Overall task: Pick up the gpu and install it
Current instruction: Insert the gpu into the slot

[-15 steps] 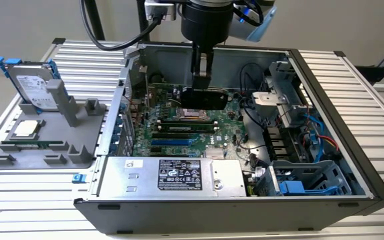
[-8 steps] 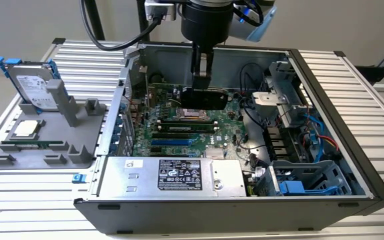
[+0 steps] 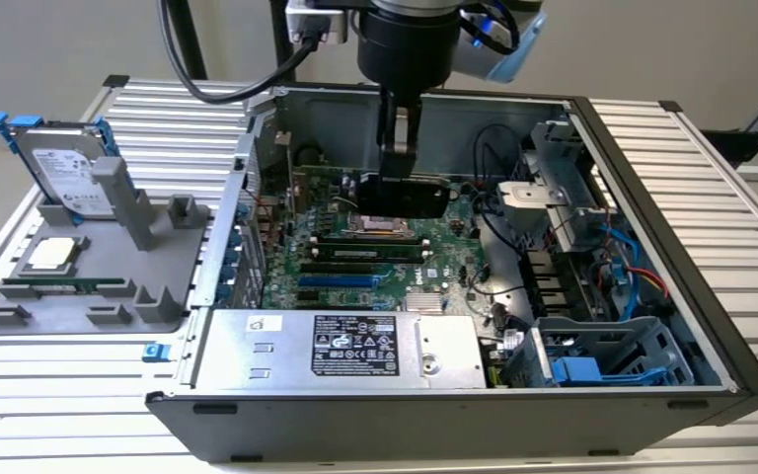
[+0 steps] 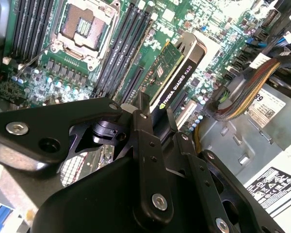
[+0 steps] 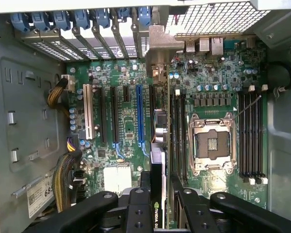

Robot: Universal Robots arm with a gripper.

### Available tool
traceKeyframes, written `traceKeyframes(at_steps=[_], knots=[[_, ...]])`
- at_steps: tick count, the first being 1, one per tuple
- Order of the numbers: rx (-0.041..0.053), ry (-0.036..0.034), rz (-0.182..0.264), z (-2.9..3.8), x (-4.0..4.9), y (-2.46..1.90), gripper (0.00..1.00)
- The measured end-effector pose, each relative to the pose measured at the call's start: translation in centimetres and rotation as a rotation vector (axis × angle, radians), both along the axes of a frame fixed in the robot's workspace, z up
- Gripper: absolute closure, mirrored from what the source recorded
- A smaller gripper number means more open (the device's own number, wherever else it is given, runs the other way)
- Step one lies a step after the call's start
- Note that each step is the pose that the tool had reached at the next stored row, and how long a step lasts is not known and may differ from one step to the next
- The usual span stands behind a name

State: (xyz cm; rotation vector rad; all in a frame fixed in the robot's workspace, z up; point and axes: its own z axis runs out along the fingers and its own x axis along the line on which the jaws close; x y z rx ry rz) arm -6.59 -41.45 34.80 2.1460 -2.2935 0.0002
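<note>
Our gripper [image 4: 157,114] is clamped on the gpu [image 4: 177,73], its two black fingers [image 4: 148,145] pressing on the card's flat faces near one end, so the card hangs edge-down from our grip. In the exterior view, the gripper [image 3: 402,183] hangs inside the open computer case [image 3: 643,296], holding the gpu [image 3: 406,196] above the motherboard [image 3: 352,252], close to the empty processor socket [image 3: 382,222]. In the first wrist view, the gpu [image 5: 157,160] runs lengthwise away from us, with its silver bracket [image 5: 157,48] reaching toward the rear slot openings of the case, and it sits between the blue expansion slot [image 5: 140,114] and the memory slots [image 5: 178,131]. We cannot tell whether the card's bottom edge touches any slot yet. To do this step well, we judge the card should stay upright, line up along its slot, and go down evenly, with the bracket meeting its rear opening.
</note>
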Motion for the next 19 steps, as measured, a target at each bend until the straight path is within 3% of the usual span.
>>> traceKeyframes(at_steps=[19], knots=[[0.0000,0.0000,0.000,-0.38,0.00,0.00,1.00]])
